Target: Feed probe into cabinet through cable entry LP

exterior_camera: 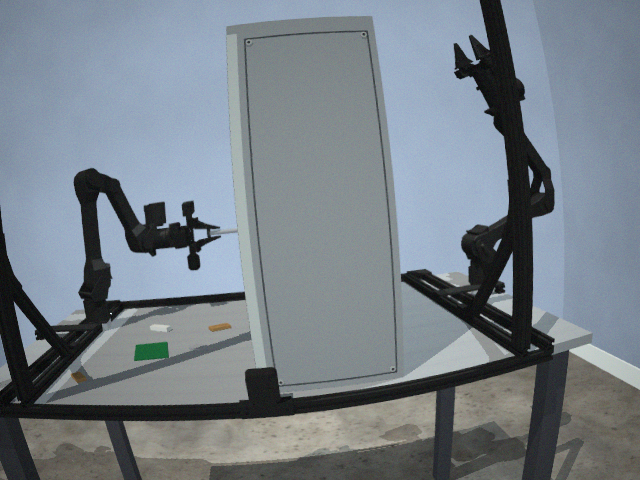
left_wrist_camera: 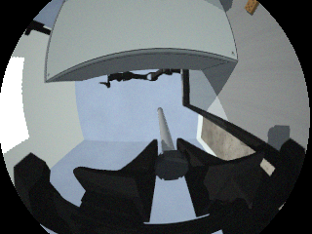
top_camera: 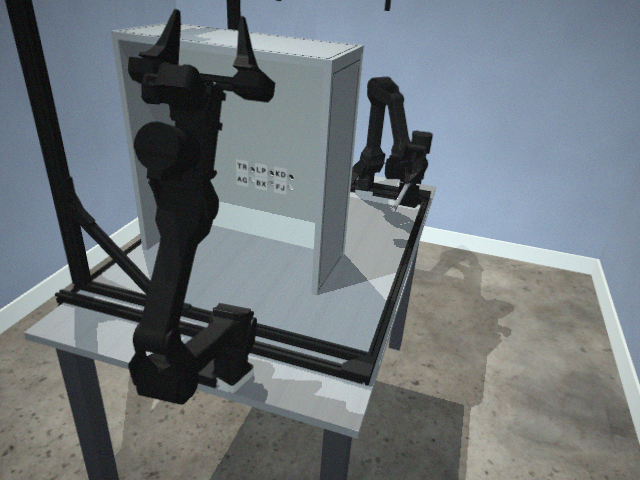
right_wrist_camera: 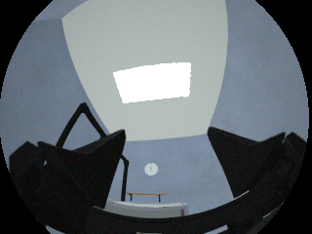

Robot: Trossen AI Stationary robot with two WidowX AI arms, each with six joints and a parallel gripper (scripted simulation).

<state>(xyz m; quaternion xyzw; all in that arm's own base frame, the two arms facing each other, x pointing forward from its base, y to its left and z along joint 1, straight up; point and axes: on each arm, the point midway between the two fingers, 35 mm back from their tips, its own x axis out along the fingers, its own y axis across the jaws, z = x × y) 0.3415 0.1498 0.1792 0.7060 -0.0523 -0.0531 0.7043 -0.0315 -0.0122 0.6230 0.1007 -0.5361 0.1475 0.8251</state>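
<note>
The cabinet [top_camera: 289, 118] [exterior_camera: 315, 206] [left_wrist_camera: 141, 29] stands mid-table. In the top view its inner panel shows two rows of labelled holes; the LP label [top_camera: 261, 169] is in the upper row, with a hole at its right. Nothing shows through the holes. My left gripper [top_camera: 406, 184] [exterior_camera: 219, 231] [left_wrist_camera: 167, 142] is shut on the probe [top_camera: 399, 198] [exterior_camera: 227, 231] [left_wrist_camera: 165, 128], a pale rod held in the air outside the cabinet. In the left wrist view it points past the cabinet's edge. My right gripper [top_camera: 209, 15] [exterior_camera: 463, 41] [right_wrist_camera: 168, 133] is open, empty and high, its fingers pointing up.
A green plate [exterior_camera: 151, 351], a white block [exterior_camera: 161, 328] and two orange blocks [exterior_camera: 220, 327] [exterior_camera: 78, 377] lie on the left arm's side of the table. Black rails [top_camera: 398, 289] [exterior_camera: 361, 397] edge the table. A black upright [top_camera: 46, 129] [exterior_camera: 516, 206] stands near the right arm.
</note>
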